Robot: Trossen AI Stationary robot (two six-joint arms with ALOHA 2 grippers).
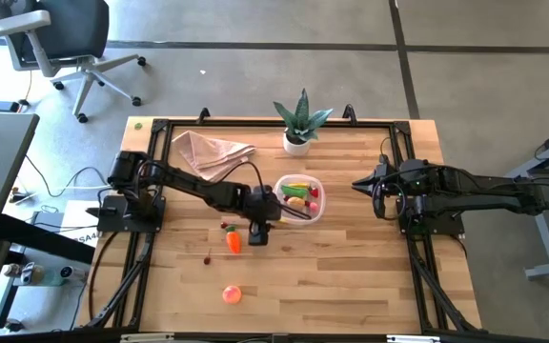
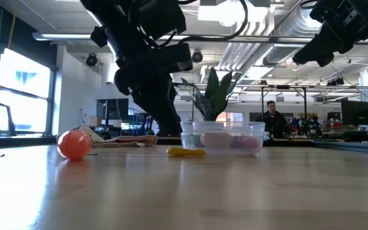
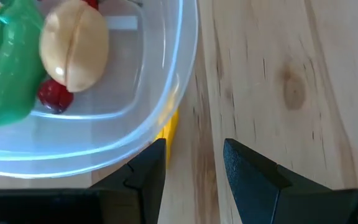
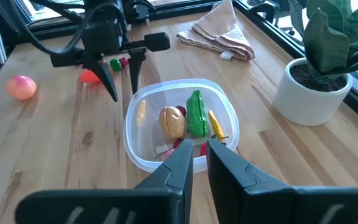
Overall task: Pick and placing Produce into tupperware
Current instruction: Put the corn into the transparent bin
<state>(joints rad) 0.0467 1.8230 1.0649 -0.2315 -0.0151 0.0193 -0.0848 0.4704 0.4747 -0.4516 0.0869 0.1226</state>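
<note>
Nearest on the pale wood table (image 1: pixel 351 276), a peach (image 1: pixel 232 294) lies alone, well apart from the rest. Farther in, a carrot (image 1: pixel 233 242) lies with small red and green bits (image 1: pixel 226 227) just beside it and a tiny dark piece (image 1: pixel 207 258) near it.

At mid-table the left gripper (image 1: pixel 276 215) points down at the near rim of the tub (image 1: pixel 315 211). Its fingers (image 3: pixel 145 171) stand partly apart with nothing between them, one tip right at the tub's wall. A yellow strip (image 3: pixel 169 127) lies on the wood, partly under that wall. Inside the tub are a green pod (image 4: pixel 196 113), a tan piece (image 4: pixel 172 122), a yellow strip and small red pieces.

The right gripper (image 4: pixel 197 160) hangs above the table's right side, well clear of the tub, its fingers nearly together and holding nothing.

Toward the far edge, a crumpled cloth (image 1: pixel 210 150) lies on the wood and a plant (image 1: pixel 299 122) stands in a white pot.

Black rails frame the table. Beyond it lies a grey floor with an office chair (image 1: pixel 65 43); the low view shows an open hall with ceiling pipes, windows and a person (image 2: pixel 274 119) far off.
</note>
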